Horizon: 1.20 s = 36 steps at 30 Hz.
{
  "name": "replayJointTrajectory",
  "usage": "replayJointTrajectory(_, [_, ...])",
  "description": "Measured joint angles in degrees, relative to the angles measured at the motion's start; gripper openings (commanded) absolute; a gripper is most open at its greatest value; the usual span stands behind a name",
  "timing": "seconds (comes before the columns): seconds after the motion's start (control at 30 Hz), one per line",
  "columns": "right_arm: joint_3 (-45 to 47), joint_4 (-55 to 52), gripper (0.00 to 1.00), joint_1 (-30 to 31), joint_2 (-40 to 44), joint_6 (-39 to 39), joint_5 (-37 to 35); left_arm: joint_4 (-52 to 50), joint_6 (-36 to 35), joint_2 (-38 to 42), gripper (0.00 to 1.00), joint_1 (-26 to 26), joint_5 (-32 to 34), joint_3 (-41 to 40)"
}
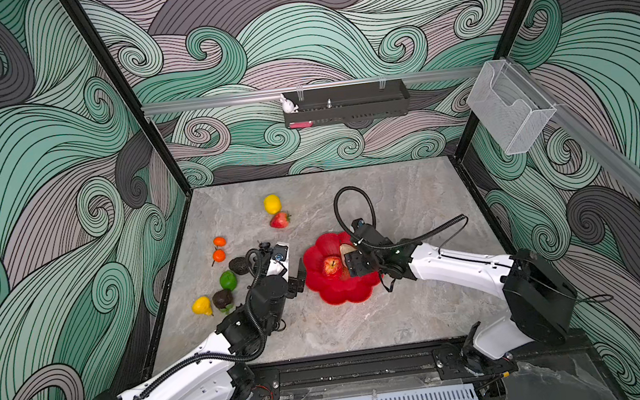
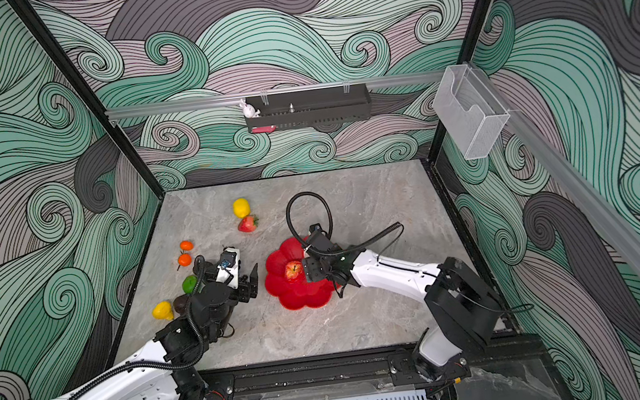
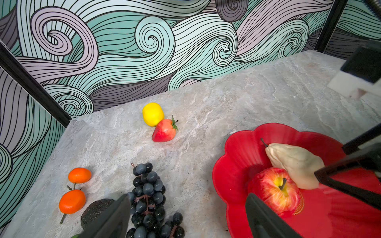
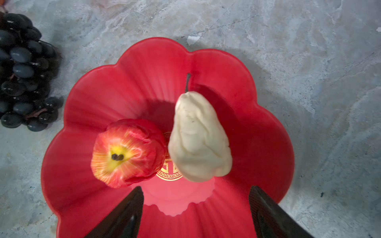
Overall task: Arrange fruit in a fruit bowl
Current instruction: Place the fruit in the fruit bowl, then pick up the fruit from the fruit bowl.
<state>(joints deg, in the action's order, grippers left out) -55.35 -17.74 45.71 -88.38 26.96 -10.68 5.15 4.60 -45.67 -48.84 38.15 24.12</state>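
The red scalloped fruit bowl (image 1: 340,292) (image 4: 86,99) sits at about the table's centre. In it lie a red apple (image 1: 331,267) (image 4: 125,153) and a beige lumpy piece (image 4: 198,138) (image 3: 294,162). My right gripper (image 4: 196,187) (image 1: 350,266) hovers open over the bowl, holding nothing. My left gripper (image 3: 188,195) (image 1: 298,279) stands open just left of the bowl, above the table beside a dark grape bunch (image 3: 148,197). Loose on the table: a lemon (image 1: 272,204), a strawberry (image 1: 280,220), two oranges (image 1: 219,256), a lime (image 1: 227,279), dark avocado-like pieces (image 1: 222,299) and another yellow fruit (image 1: 202,306).
A black wall tray (image 1: 346,108) hangs on the back wall, with a white rabbit figure (image 1: 288,104) at its end. A clear bin (image 1: 511,111) hangs on the right rail. Patterned walls close in the marble table (image 1: 407,315) on three sides.
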Motion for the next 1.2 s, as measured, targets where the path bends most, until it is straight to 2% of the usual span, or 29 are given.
replayJointTrajectory(0.2, [-5.0, -1.6, 0.81, -2.6, -5.1, -0.9, 2.8, 0.0, 0.3, -0.4, 0.89, 0.3, 0.2, 0.0])
replayJointTrajectory(0.83, [-7.7, -3.4, 0.77, -3.6, -13.5, -3.2, 4.7, 0.0, 1.0, -1.1, 0.88, 0.3, 0.2, 0.0])
replayJointTrajectory(0.97, [-8.0, -3.2, 0.72, -3.6, -14.2, -3.7, 5.0, 0.0, 1.0, -1.1, 0.88, 0.4, 0.2, 0.0])
replayJointTrajectory(1.13, [-8.3, -3.0, 0.61, -3.6, -14.5, -4.2, 5.2, 0.0, 1.1, -1.1, 0.89, 1.1, 0.1, 0.0])
replayJointTrajectory(1.2, [-8.3, -3.0, 0.6, -3.6, -14.5, -4.2, 5.2, 0.0, 1.1, -1.1, 0.88, 1.1, 0.1, 0.0])
